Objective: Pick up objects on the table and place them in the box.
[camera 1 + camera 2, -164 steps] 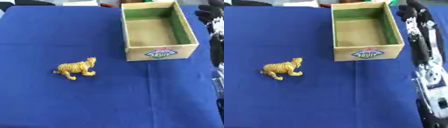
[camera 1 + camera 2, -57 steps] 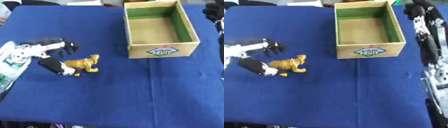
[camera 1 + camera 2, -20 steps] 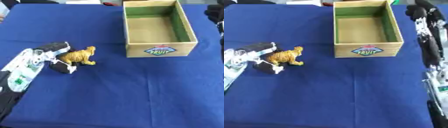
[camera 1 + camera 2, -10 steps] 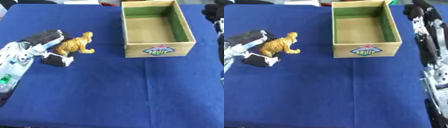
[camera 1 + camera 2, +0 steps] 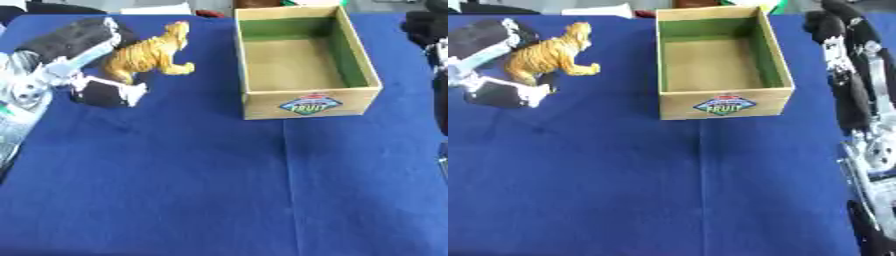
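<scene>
A small orange striped tiger figure [image 5: 149, 54] hangs above the blue cloth, tilted head up, pinched between the fingers and thumb of my left hand [image 5: 77, 65] at the upper left. To its right stands the open cardboard box [image 5: 306, 104] with green inner walls and a fruit label on its front; nothing lies inside it. My right hand [image 5: 842, 55] hangs at the right edge beside the box, fingers straight and holding nothing.
A blue cloth [image 5: 219, 190] covers the table, with a crease running from the box toward me. Dark shapes and a white object lie past the far edge.
My left hand has lifted the tiger off the cloth and carried it up and toward the box. The right hand has stayed beside the box.
</scene>
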`<state>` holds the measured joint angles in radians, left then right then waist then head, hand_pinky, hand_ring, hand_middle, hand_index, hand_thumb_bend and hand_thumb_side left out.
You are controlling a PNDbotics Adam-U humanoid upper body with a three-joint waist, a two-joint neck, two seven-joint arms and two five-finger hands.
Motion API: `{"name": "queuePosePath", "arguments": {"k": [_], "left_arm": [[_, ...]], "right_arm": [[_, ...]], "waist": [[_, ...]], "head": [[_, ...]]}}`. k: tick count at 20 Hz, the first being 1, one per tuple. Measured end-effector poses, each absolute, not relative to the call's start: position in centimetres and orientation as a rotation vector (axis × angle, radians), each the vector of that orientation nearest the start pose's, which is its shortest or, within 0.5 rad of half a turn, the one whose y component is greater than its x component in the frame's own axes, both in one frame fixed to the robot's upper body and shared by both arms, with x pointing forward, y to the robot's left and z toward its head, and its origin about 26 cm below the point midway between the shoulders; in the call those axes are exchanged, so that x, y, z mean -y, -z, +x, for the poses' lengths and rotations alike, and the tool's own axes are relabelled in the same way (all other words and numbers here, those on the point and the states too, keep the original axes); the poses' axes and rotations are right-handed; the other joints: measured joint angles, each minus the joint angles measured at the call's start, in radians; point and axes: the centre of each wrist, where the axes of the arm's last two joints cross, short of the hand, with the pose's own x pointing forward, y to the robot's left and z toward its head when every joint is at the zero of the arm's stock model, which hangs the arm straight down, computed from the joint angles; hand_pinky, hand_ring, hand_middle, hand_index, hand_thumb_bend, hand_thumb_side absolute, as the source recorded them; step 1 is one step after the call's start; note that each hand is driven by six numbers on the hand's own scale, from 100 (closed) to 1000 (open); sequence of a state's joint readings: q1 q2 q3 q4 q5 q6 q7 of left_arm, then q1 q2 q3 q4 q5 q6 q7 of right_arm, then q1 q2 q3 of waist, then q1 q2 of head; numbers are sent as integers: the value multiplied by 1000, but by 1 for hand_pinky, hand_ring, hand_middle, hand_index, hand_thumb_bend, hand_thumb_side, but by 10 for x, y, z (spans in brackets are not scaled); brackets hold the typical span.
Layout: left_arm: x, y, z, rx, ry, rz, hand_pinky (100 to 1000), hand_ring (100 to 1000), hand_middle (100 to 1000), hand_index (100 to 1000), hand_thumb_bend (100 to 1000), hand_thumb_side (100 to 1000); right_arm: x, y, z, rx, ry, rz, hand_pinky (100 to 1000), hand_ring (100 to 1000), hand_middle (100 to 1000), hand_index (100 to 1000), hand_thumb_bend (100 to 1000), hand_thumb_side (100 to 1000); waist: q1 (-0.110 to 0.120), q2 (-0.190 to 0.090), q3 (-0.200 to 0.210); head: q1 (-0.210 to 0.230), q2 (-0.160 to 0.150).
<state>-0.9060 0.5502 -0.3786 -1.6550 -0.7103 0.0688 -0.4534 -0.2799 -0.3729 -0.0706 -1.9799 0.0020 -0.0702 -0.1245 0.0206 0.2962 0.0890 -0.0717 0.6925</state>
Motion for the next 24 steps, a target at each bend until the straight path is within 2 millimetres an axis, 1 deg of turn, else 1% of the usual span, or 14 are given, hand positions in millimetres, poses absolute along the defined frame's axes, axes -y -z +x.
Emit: {"name": "queuePosePath", "arguments": {"k": [1, 3, 6, 10, 16, 20, 21, 24], "left_arm": [[-174, -303, 374, 1859, 1629, 960, 443, 515, 498, 568, 100, 290], [-167, -311, 380, 1898, 1605, 1019, 447, 518, 498, 569, 100, 287], [-160, -316, 393, 1929, 1552, 1125, 451, 522, 500, 570, 100, 286], [-153, -316, 413, 1935, 1488, 1266, 456, 527, 501, 568, 100, 292], [-148, -316, 441, 1927, 1406, 1470, 471, 541, 510, 577, 100, 294], [-147, -313, 456, 1893, 1425, 1571, 475, 550, 517, 583, 100, 291], [-146, -312, 459, 1880, 1435, 1591, 476, 551, 498, 583, 100, 291], [-148, -313, 467, 1846, 1451, 1652, 477, 552, 485, 581, 100, 290]], "right_arm": [[286, -204, 300, 2351, -237, -315, 906, 821, 758, 885, 100, 778], [280, -211, 303, 2383, -251, -285, 903, 820, 758, 882, 100, 787], [270, -223, 307, 2441, -274, -218, 900, 819, 758, 878, 100, 801], [257, -237, 311, 2503, -315, -123, 897, 817, 757, 875, 100, 814], [243, -246, 314, 2550, -359, -20, 898, 817, 757, 874, 100, 817], [236, -251, 314, 2569, -384, 30, 899, 818, 757, 875, 100, 815], [235, -252, 314, 2571, -393, 38, 900, 819, 757, 875, 100, 813], [230, -254, 315, 2579, -416, 71, 901, 819, 757, 875, 100, 813]], "waist": [[2, 0, -17], [4, 0, -57], [3, 2, -116], [1, 21, -178], [-7, 50, -243], [-1, 72, -282], [2, 78, -290], [8, 94, -321]], "head": [[9, -1], [31, -6], [70, -14], [119, -29], [181, -51], [219, -70], [227, -75], [257, -93]]}}
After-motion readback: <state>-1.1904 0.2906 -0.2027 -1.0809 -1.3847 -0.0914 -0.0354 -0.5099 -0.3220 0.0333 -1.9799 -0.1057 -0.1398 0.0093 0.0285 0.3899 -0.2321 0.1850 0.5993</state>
